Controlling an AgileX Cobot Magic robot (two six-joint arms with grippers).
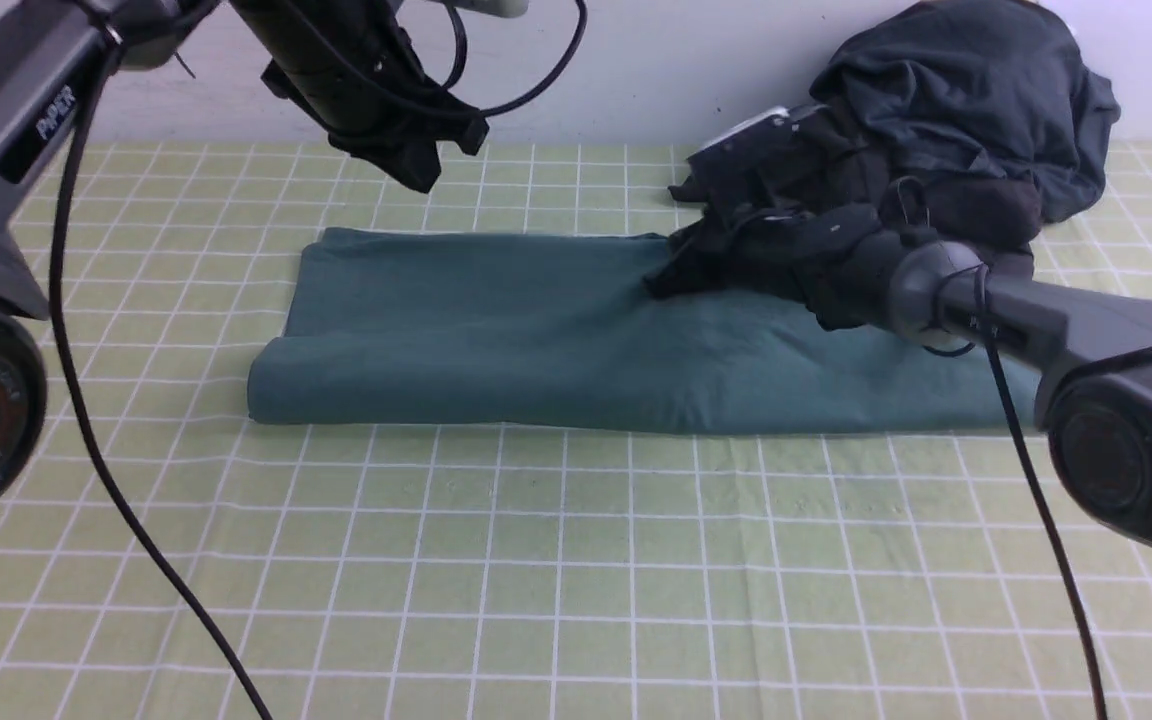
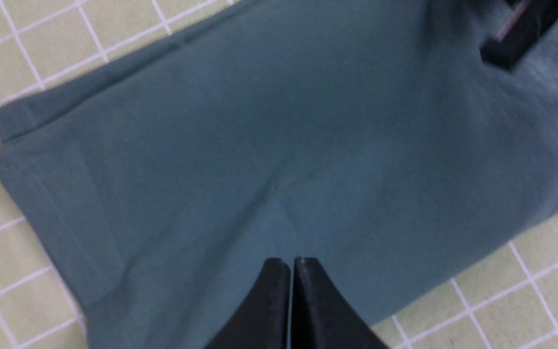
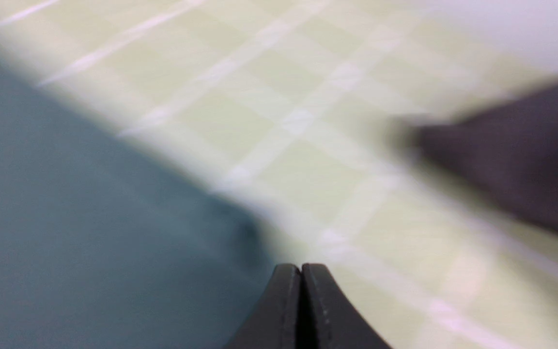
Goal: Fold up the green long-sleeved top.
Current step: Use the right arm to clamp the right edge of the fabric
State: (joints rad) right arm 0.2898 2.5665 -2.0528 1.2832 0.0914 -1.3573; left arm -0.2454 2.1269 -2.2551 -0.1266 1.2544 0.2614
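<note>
Top [image 1: 536, 330] lies as a long strip across the middle of the surface [image 1: 576, 560], so I'd guess it's half folded. Both hands are pinched shut on nothing: left hand [image 2: 291, 264] hovers over its left part, right hand [image 3: 301, 269] sits low at its far edge.

Matt teal cloth top [image 1: 536, 330] lies on smooth checked tablecloth [image 1: 536, 580].
</note>
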